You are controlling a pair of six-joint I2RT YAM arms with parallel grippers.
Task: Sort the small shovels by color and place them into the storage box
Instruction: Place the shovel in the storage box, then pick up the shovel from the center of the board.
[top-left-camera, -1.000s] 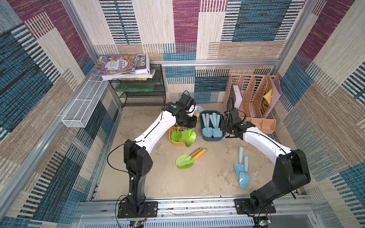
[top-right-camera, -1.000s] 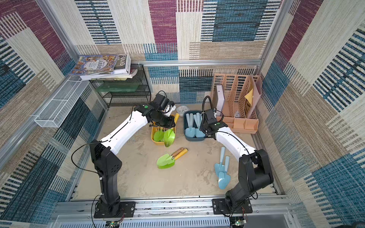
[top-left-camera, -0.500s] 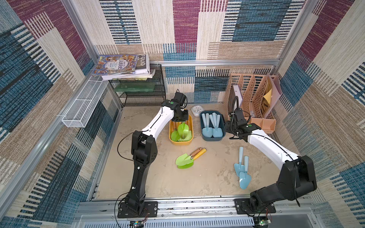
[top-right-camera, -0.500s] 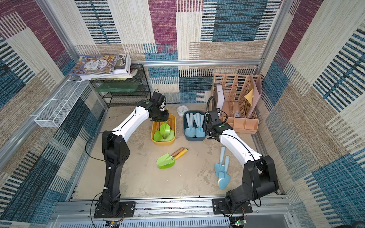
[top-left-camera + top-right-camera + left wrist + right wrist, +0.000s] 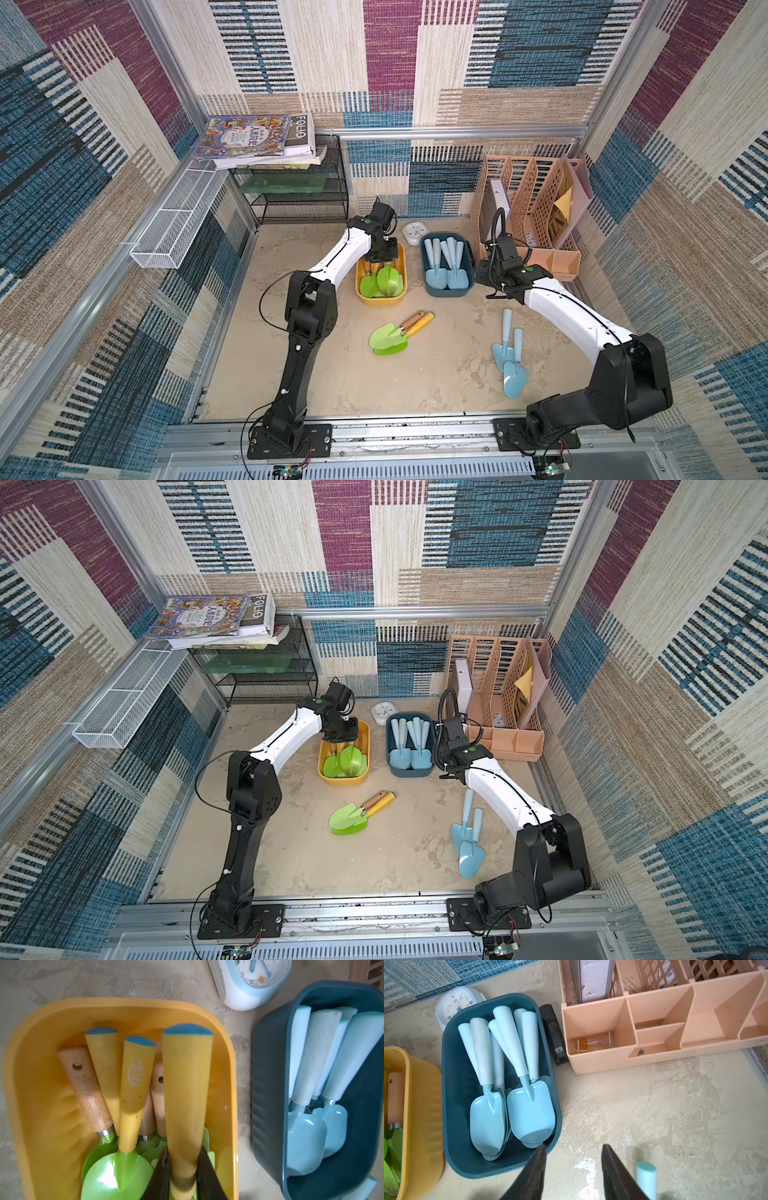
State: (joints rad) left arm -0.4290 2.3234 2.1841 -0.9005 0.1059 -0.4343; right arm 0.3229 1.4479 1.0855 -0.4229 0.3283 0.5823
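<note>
Green shovel with yellow handle (image 5: 187, 1088): gripped low on the handle, above the other shovels in the yellow box; whether it touches them I cannot tell.
Left claw (image 5: 184, 1154): closed tight on this yellow handle.
Stored green shovels (image 5: 376, 286): inside the yellow box (image 5: 380, 301), at 11 o'clock on the table (image 5: 332, 374), blades toward 6 o'clock.
Loose green shovels (image 5: 388, 338): two, lying together near the table centre, handles toward 2 o'clock.
Stored blue shovels (image 5: 446, 274): inside the dark blue box (image 5: 449, 293), at 1 o'clock.
Loose blue shovels (image 5: 509, 361): two, side by side at 4 o'clock.
Right claw (image 5: 574, 1148): moderately wide, holding nothing, over bare table just beside the dark blue box.
Clock (image 5: 413, 232): at 12 o'clock, near both boxes.
Peach organizer (image 5: 528, 257): at 2 o'clock.
</note>
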